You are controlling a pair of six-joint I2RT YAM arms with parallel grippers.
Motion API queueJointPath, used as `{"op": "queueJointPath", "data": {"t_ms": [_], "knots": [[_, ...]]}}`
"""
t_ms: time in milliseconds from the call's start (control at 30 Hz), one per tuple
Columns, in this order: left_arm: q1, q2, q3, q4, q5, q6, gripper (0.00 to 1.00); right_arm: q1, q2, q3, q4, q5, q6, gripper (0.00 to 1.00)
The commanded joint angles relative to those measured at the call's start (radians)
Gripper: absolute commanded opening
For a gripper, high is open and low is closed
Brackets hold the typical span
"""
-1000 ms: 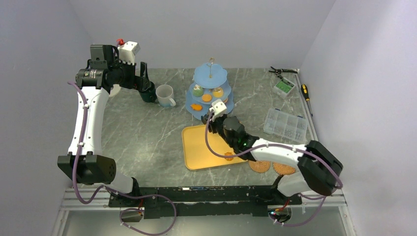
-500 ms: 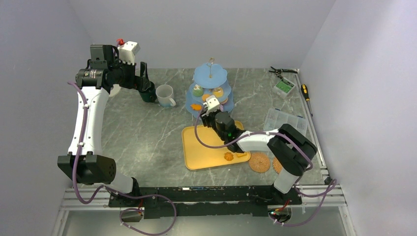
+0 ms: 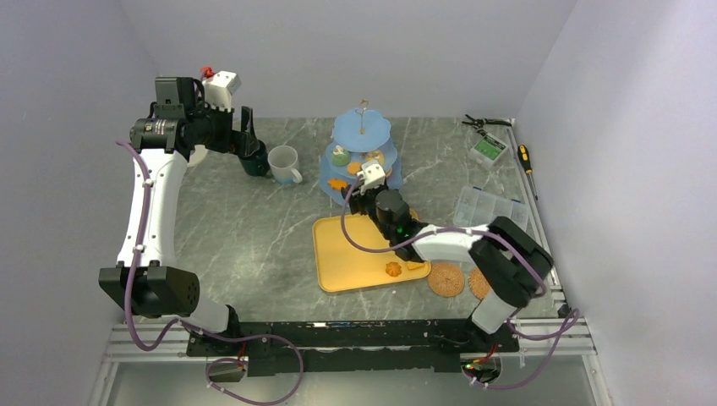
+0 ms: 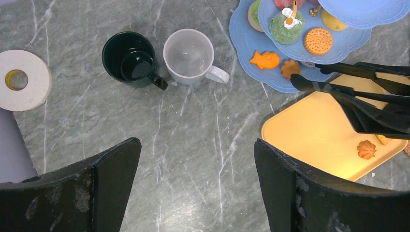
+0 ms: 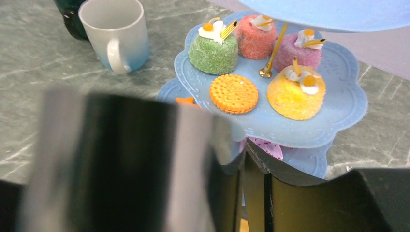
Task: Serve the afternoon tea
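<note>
Grey stone table (image 3: 254, 220) sits inside plain white walls, and we see 2 arms on it. The left arm is up at the back. Its left claw (image 4: 196, 145) hangs wide open over the mugs with nothing in it. The right arm reaches out to the light-blue stand (image 3: 362, 131), which has 3 plates and stands at the back, near the middle. Just in front of the stand lies the yellow tray (image 3: 347, 254).

The white mug (image 4: 189, 54) and the dark green mug (image 4: 129, 60) stand upright side by side, left of the stand.

The right claw (image 5: 239, 164) has hold of the black tongs (image 4: 348, 92). It squeezes them only a little, so the 2 tong tips are apart. The tips poke in at the bottom plate, right by a small orange biscuit (image 4: 290, 68). We cannot tell if they touch it.

On the middle plate sit 4 cupcakes (image 5: 212, 50).

We think the next job is the loose biscuit (image 4: 366, 149) on the tray. It lies in front of the tong tips, by the tray's near right corner, so the tongs must pull back toward their own arm. The right arm is much nearer to it than the left.
</note>
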Motion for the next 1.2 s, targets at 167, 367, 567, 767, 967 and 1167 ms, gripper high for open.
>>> {"op": "queueJointPath", "data": {"t_ms": [167,367,567,767,967,1167], "knots": [[0.003,-0.002,0.046,0.005,0.013,0.019,0.93,0.046,-0.388,-0.186,-0.232,0.021,0.163,0.60],[0.004,0.004,0.048,0.001,0.016,0.024,0.93,0.122,-0.600,-0.269,-0.489,0.095,0.261,0.60],[0.003,0.003,0.038,0.002,0.022,0.027,0.93,0.165,-0.723,-0.269,-0.727,0.167,0.379,0.60],[0.003,0.003,-0.001,0.006,0.046,0.033,0.93,0.192,-0.800,-0.273,-0.878,0.218,0.457,0.60],[0.001,0.010,-0.063,-0.021,0.138,0.061,0.93,0.214,-0.832,-0.273,-0.960,0.227,0.497,0.60],[-0.173,-0.023,-0.324,-0.008,0.114,0.176,0.91,0.224,-0.875,-0.284,-0.977,0.230,0.508,0.60]]}}
